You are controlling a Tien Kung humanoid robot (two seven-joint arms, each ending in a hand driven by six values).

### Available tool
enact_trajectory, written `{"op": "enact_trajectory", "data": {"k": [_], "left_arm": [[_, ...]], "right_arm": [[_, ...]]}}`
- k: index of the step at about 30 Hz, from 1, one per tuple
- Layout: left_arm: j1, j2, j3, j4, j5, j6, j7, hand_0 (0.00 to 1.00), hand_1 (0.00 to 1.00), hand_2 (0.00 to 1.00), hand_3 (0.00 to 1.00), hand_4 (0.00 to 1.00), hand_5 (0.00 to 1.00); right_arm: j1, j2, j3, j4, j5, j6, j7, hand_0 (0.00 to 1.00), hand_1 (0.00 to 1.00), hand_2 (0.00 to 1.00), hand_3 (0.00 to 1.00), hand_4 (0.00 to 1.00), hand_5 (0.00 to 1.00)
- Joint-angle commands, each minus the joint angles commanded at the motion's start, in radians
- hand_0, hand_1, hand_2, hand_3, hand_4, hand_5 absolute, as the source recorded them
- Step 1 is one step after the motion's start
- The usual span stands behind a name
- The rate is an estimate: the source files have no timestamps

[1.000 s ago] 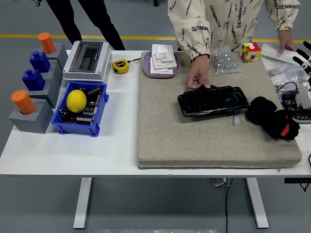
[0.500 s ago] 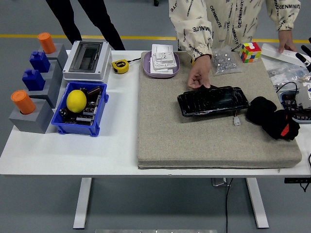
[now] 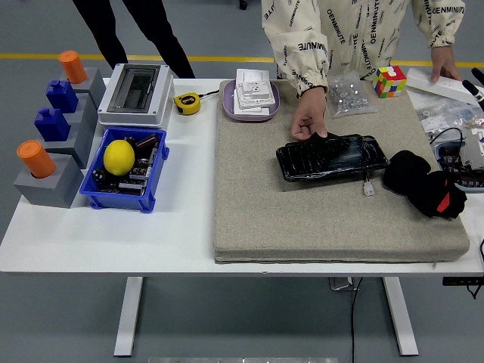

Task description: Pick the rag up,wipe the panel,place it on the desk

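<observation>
Likely soft and light, the rag (image 3: 423,185) at the mat's (image 3: 318,219) right edge suits a top pinch; we cannot tell our right hand's (image 3: 476,79) grip.

— What's around me?
— A grey floor (image 3: 45,302) with a yellow line (image 3: 227,58) across the far side.
— And under my things?
— A white bench (image 3: 113,242) on white legs (image 3: 128,314).

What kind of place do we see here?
Probably a workshop or robot test lab: a yellow floor line runs behind the white table, which holds a grey electrical box, a yellow tape measure and a black glossy panel.
</observation>
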Motion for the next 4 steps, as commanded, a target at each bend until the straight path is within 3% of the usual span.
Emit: {"op": "enact_trajectory", "data": {"k": [4], "left_arm": [[0.000,0.000,-0.001,0.000,0.001,0.000,0.000,0.640,0.689,0.722,0.565,0.592,0.468]], "right_arm": [[0.000,0.000,-0.001,0.000,-0.003,-0.001,-0.002,0.732,0.700,0.777,0.753,0.998,0.656]]}}
